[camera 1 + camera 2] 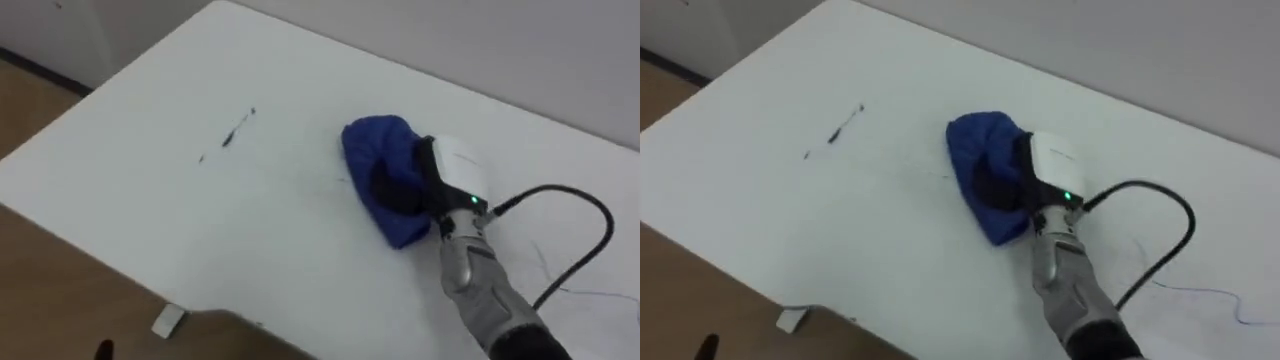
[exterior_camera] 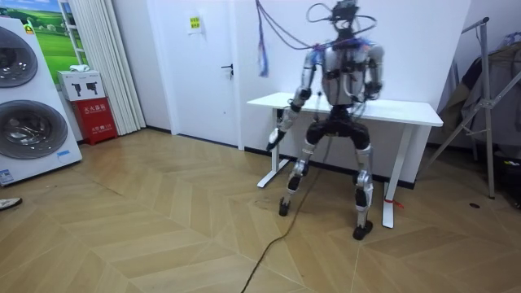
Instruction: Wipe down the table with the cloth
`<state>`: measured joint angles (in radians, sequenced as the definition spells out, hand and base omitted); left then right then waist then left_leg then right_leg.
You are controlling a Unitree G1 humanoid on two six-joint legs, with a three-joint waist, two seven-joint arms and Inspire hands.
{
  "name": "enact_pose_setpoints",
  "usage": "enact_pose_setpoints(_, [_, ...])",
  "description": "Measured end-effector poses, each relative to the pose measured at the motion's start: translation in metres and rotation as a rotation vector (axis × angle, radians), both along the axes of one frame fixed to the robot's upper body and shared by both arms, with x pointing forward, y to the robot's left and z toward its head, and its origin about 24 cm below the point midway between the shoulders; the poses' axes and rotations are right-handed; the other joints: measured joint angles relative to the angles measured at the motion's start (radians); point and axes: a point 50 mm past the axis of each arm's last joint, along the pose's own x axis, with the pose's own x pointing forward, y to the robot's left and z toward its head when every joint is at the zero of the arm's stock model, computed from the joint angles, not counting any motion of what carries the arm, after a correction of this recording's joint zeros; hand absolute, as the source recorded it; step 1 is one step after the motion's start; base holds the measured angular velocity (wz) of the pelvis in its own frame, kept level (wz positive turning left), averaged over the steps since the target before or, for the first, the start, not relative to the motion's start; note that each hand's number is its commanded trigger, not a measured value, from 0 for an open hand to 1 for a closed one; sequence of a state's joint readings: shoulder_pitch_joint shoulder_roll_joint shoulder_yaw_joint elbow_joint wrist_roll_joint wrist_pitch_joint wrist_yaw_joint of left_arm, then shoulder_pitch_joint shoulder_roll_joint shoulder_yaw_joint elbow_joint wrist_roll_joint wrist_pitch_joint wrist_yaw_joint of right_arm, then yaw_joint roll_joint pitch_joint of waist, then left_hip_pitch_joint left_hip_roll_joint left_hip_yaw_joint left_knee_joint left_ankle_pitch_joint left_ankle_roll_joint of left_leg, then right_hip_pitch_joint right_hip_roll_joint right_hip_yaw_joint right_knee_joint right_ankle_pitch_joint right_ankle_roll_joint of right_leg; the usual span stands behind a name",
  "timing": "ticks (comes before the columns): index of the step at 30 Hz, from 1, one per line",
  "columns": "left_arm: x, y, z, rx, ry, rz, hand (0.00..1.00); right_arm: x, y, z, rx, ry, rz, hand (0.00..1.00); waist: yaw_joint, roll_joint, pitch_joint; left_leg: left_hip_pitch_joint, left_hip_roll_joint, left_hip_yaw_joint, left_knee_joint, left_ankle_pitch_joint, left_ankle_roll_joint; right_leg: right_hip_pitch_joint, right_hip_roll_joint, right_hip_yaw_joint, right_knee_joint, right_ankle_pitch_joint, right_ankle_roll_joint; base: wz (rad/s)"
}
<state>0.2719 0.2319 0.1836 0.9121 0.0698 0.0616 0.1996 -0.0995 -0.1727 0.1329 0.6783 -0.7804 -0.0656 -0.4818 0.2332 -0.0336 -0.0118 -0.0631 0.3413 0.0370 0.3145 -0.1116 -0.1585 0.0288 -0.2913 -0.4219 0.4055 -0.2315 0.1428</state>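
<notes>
White tabletop [image 1: 150, 190] spans the left eye view. A bunched blue cloth [image 1: 380, 160] lies on it, at 3 o'clock from a dark smear [image 1: 235, 130]. The right hand [image 1: 455, 175] rests on the cloth's 4 o'clock side, its fingers buried in the folds, so I cannot tell whether they grip.

In the room view the robot stands at the table's long edge. Its left hand [image 2: 282, 120] hangs at 9 o'clock of its waist, too small to tell its state.

In the right eye view, faint blue scribbles [image 1: 1200, 290] mark the table at 4 o'clock from the hand.
</notes>
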Motion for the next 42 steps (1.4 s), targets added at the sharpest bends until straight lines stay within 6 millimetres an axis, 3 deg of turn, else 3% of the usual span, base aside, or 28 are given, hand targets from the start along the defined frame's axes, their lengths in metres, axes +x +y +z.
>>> enact_pose_setpoints(1, [-0.002, -0.007, -0.003, -0.022, 0.001, 0.007, 0.0, -0.011, -0.014, -0.002, -0.004, 0.009, -0.049, 1.0, -0.023, 0.005, -0.0009, 0.017, -0.009, 0.068, 0.01, -0.001, 0.0, 0.019, 0.022, -0.017, -0.013, -0.007, -0.024, 0.09])
enact_pose_setpoints(2, [-0.002, -0.01, -0.004, -0.029, -0.004, 0.008, 0.0, -0.016, -0.019, -0.003, -0.004, 0.015, -0.071, 1.0, -0.036, 0.003, 0.0011, 0.019, -0.022, 0.082, 0.022, -0.003, 0.004, 0.027, 0.031, -0.027, -0.021, -0.008, -0.036, 0.06])
enact_pose_setpoints(4, [0.002, -0.021, -0.008, -0.057, -0.017, 0.01, 0.0, -0.019, -0.027, -0.004, 0.014, 0.043, -0.096, 1.0, -0.045, 0.0, 0.0037, 0.019, -0.085, 0.122, 0.092, -0.047, 0.048, 0.031, 0.061, -0.012, -0.043, -0.009, -0.1, -0.24])
enact_pose_setpoints(5, [0.004, -0.024, -0.008, -0.066, -0.024, 0.009, 0.0, -0.017, -0.026, -0.004, 0.018, 0.054, -0.087, 1.0, -0.038, 0.001, 0.0057, 0.018, -0.107, 0.124, 0.111, -0.063, 0.057, 0.028, 0.07, 0.002, -0.046, -0.008, -0.104, -0.6])
enact_pose_setpoints(7, [0.01, -0.039, -0.012, -0.118, -0.056, 0.021, 0.0, 0.003, -0.016, 0.004, 0.029, 0.08, -0.03, 1.0, -0.008, 0.018, 0.0159, 0.015, -0.207, 0.124, 0.133, -0.12, 0.112, 0.012, 0.099, 0.05, -0.044, -0.008, -0.142, -0.71])
enact_pose_setpoints(8, [0.012, -0.043, -0.012, -0.129, -0.063, 0.013, 0.0, 0.009, -0.013, 0.008, 0.025, 0.081, -0.015, 1.0, 0.011, 0.024, 0.0178, 0.013, -0.232, 0.127, 0.125, -0.126, 0.122, 0.0, 0.109, 0.069, -0.042, -0.006, -0.147, -0.96])
enact_pose_setpoints(9, [0.015, -0.048, -0.013, -0.145, -0.071, 0.012, 0.0, 0.021, -0.005, 0.013, 0.022, 0.083, 0.012, 1.0, 0.051, 0.033, 0.019, 0.016, -0.271, 0.139, 0.083, -0.128, 0.152, -0.026, 0.129, 0.114, -0.043, 0.002, -0.162, -1.19])
enact_pose_setpoints(10, [0.013, -0.048, -0.014, -0.154, -0.073, 0.033, 0.0, 0.031, 0.005, 0.019, 0.015, 0.078, 0.047, 1.0, 0.077, 0.034, 0.0199, 0.024, -0.29, 0.137, 0.047, -0.113, 0.166, -0.047, 0.142, 0.146, -0.046, 0.008, -0.176, -1.09])
enact_pose_setpoints(11, [0.012, -0.048, -0.014, -0.155, -0.072, 0.044, 0.0, 0.036, 0.011, 0.022, 0.009, 0.073, 0.072, 1.0, 0.078, 0.034, 0.02, 0.026, -0.291, 0.136, 0.035, -0.106, 0.164, -0.053, 0.147, 0.152, -0.051, 0.011, -0.183, -0.63])
enact_pose_setpoints(13, [0.006, -0.049, -0.015, -0.175, -0.074, 0.095, 0.0, 0.041, 0.017, 0.026, -0.001, 0.062, 0.102, 1.0, 0.071, 0.029, 0.0235, 0.044, -0.293, 0.139, -0.018, -0.077, 0.163, -0.055, 0.171, 0.163, -0.1, 0.027, -0.226, -0.18])
enact_pose_setpoints(15, [-0.001, -0.047, -0.015, -0.178, -0.057, 0.133, 0.0, 0.036, 0.017, 0.026, 0.016, 0.04, 0.098, 1.0, 0.052, 0.026, 0.0212, 0.053, -0.3, 0.132, -0.05, -0.068, 0.166, -0.045, 0.181, 0.168, -0.131, 0.032, -0.235, 0.07])
enact_pose_setpoints(17, [-0.007, -0.042, -0.015, -0.163, -0.041, 0.175, 0.0, 0.02, 0.014, 0.014, 0.043, 0.032, 0.081, 1.0, 0.014, 0.021, 0.0181, 0.061, -0.313, 0.115, -0.065, -0.066, 0.169, -0.019, 0.175, 0.152, -0.163, 0.043, -0.205, 0.31])
enact_pose_setpoints(21, [-0.009, -0.019, -0.006, -0.076, -0.063, 0.221, 0.0, -0.026, -0.01, -0.004, 0.072, -0.044, -0.056, 1.0, -0.074, 0.004, 0.0174, 0.111, -0.347, 0.102, -0.105, -0.065, 0.173, 0.072, 0.153, 0.14, -0.239, 0.063, -0.08, 0.37])
enact_pose_setpoints(22, [-0.006, -0.013, -0.002, -0.043, -0.077, 0.206, 0.0, -0.04, -0.024, -0.007, 0.062, -0.066, -0.135, 1.0, -0.092, 0.002, 0.0164, 0.115, -0.352, 0.102, -0.114, -0.062, 0.178, 0.075, 0.148, 0.14, -0.239, 0.063, -0.075, 0.27])
enact_pose_setpoints(23, [-0.006, -0.011, -0.001, -0.032, -0.08, 0.203, 0.0, -0.046, -0.03, -0.008, 0.057, -0.073, -0.173, 1.0, -0.095, 0.003, 0.016, 0.118, -0.354, 0.102, -0.117, -0.062, 0.18, 0.076, 0.148, 0.143, -0.24, 0.066, -0.072, 0.0])
enact_pose_setpoints(25, [-0.005, -0.003, 0.003, -0.01, -0.092, 0.202, 0.0, -0.072, -0.049, -0.016, 0.027, -0.051, -0.275, 1.0, -0.104, 0.003, 0.0023, 0.144, -0.355, 0.1, -0.127, -0.07, 0.193, 0.104, 0.147, 0.145, -0.24, 0.071, -0.069, -0.1])
enact_pose_setpoints(26, [-0.005, -0.003, 0.003, -0.009, -0.092, 0.201, 0.0, -0.075, -0.052, -0.018, 0.021, -0.041, -0.287, 1.0, -0.104, 0.003, 0.0023, 0.15, -0.355, 0.1, -0.129, -0.073, 0.195, 0.114, 0.147, 0.144, -0.241, 0.071, -0.068, -0.07])
enact_pose_setpoints(29, [0.003, -0.009, 0.001, -0.027, -0.1, 0.162, 0.0, -0.072, -0.055, -0.019, 0.019, -0.016, -0.307, 1.0, -0.106, 0.006, -0.0003, 0.164, -0.354, 0.099, -0.118, -0.085, 0.195, 0.129, 0.142, 0.145, -0.24, 0.07, -0.063, -0.01])
enact_pose_setpoints(31, [0.006, -0.018, -0.002, -0.054, -0.098, 0.147, 0.0, -0.057, -0.05, -0.015, 0.013, 0.004, -0.295, 1.0, -0.086, 0.006, -0.001, 0.163, -0.354, 0.114, -0.117, -0.083, 0.196, 0.115, 0.145, 0.166, -0.231, 0.073, -0.063, -0.21])
enact_pose_setpoints(33, [0.006, -0.027, -0.005, -0.079, -0.091, 0.141, 0.0, -0.039, -0.037, -0.008, 0.004, 0.038, -0.24, 1.0, -0.044, 0.006, -0.0004, 0.157, -0.351, 0.128, -0.12, -0.082, 0.195, 0.081, 0.154, 0.199, -0.219, 0.081, -0.073, -0.63])
enact_pose_setpoints(35, [0.009, -0.033, -0.007, -0.104, -0.09, 0.142, 0.0, -0.015, -0.014, 0.006, -0.005, 0.057, -0.122, 1.0, -0.02, 0.0, 0.0001, 0.139, -0.342, 0.13, -0.119, -0.078, 0.195, 0.058, 0.166, 0.204, -0.219, 0.095, -0.084, -0.48])
enact_pose_setpoints(37, [0.014, -0.039, -0.008, -0.129, -0.086, 0.117, 0.0, 0.017, 0.03, 0.029, -0.036, 0.035, 0.103, 1.0, -0.002, -0.007, 0.0042, 0.128, -0.333, 0.128, -0.131, -0.068, 0.185, 0.038, 0.179, 0.203, -0.221, 0.1, -0.091, -0.05])
enact_pose_setpoints(38, [0.016, -0.041, -0.009, -0.135, -0.089, 0.107, 0.0, 0.023, 0.04, 0.034, -0.04, 0.031, 0.147, 1.0, -0.003, -0.009, 0.0058, 0.13, -0.333, 0.123, -0.134, -0.066, 0.183, 0.038, 0.181, 0.202, -0.222, 0.1, -0.092, 0.17])
enact_pose_setpoints(40, [0.023, -0.044, -0.007, -0.161, -0.112, 0.087, 0.0, 0.034, 0.058, 0.04, -0.054, 0.038, 0.236, 1.0, 0.039, -0.01, 0.0094, 0.132, -0.331, 0.107, -0.142, -0.061, 0.179, 0.046, 0.185, 0.191, -0.228, 0.099, -0.092, 0.26])
enact_pose_setpoints(42, [0.02, -0.043, -0.007, -0.165, -0.11, 0.094, 0.0, 0.03, 0.057, 0.034, -0.081, 0.068, 0.25, 1.0, 0.049, -0.008, 0.0149, 0.139, -0.333, 0.081, -0.148, -0.06, 0.179, 0.063, 0.185, 0.163, -0.236, 0.099, -0.092, 0.37])
